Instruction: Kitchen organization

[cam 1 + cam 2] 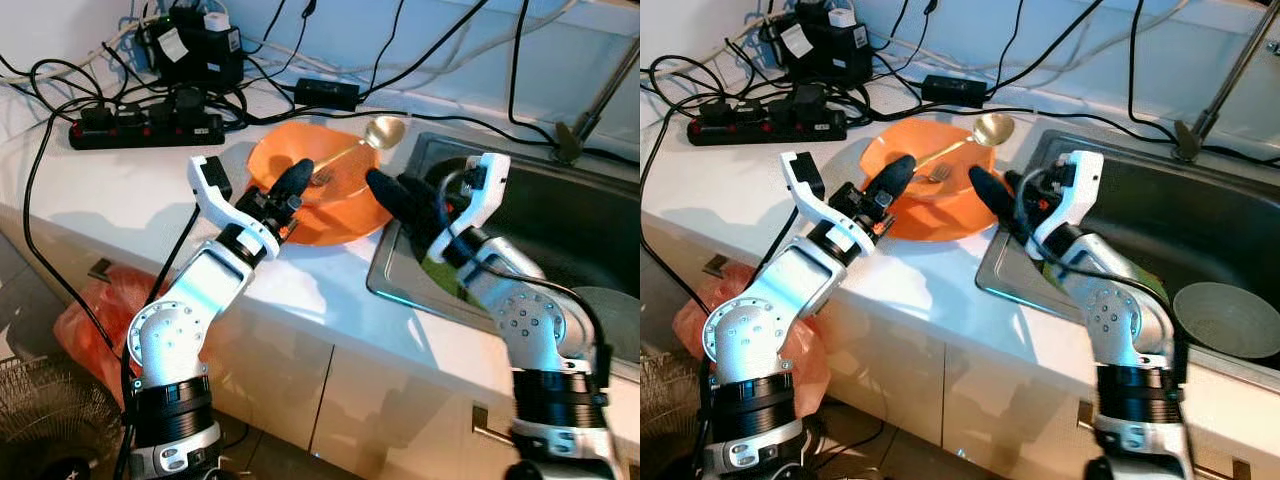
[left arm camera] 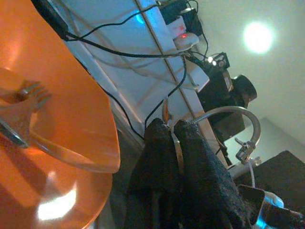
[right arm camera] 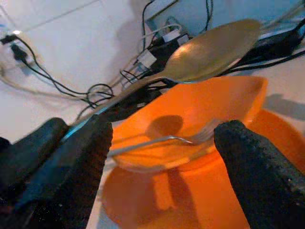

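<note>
An orange bowl rests on an orange plate on the white counter beside the sink. Inside the bowl lies a silver fork, and held above it is a gold spoon, whose head sticks out over the far rim. My left gripper reaches over the bowl's left rim and looks shut on the end of the spoon's handle; the left wrist view shows its fingers pressed together. My right gripper hovers at the bowl's right side, open, its fingers wide apart and facing the bowl.
A steel sink lies to the right with a grey bowl in it and a faucet behind. A black power strip and tangled cables crowd the counter's back. An orange bag sits on the floor at left.
</note>
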You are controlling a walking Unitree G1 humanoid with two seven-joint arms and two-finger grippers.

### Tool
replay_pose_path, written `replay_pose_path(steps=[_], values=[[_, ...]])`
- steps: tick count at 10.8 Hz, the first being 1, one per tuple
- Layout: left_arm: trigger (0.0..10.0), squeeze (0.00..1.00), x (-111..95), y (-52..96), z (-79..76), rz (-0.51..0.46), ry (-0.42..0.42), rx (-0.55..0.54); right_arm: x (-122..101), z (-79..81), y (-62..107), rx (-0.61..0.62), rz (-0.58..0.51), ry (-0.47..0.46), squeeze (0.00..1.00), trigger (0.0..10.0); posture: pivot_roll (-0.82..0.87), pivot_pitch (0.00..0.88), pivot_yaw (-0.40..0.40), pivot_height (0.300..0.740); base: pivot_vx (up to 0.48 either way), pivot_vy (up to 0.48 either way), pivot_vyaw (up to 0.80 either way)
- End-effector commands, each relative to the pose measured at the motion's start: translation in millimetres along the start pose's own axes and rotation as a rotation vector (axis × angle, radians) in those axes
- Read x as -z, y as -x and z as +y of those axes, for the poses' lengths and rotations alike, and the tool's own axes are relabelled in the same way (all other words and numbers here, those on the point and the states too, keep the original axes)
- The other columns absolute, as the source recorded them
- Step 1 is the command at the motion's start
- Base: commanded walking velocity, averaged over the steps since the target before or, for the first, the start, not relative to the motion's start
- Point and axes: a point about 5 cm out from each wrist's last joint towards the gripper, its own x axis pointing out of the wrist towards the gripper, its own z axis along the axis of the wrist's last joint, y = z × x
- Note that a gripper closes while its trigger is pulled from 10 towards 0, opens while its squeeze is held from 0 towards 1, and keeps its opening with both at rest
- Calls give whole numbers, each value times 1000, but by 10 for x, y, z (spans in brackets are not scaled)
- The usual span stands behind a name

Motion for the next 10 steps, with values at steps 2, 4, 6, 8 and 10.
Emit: replay_pose_path(steps=[2, 4, 6, 8, 10], values=[[0, 0, 95, -23, -46, 43, 22, 60, -96, 61, -69, -17, -57, -118, 0, 10000, 71, 9, -44, 740, 0, 0, 0], [0, 0, 164, -43, -69, 81, 29, 93, -144, 100, -145, -32, -94, -221, 0, 10000, 70, 10, -47, 740, 0, 0, 0], [0, 0, 204, -72, -101, 103, 35, 125, -176, 127, -218, -49, -107, -273, 0, 10000, 68, 15, -50, 740, 0, 0, 0], [0, 0, 213, -74, -105, 106, 36, 133, -203, 119, -249, -42, -132, -316, 0, 0, 68, 18, -51, 740, 0, 0, 0], [0, 0, 217, -69, -97, 108, 38, 133, -243, 93, -238, -30, -156, -331, 0, 0, 68, 18, -51, 740, 0, 0, 0]])
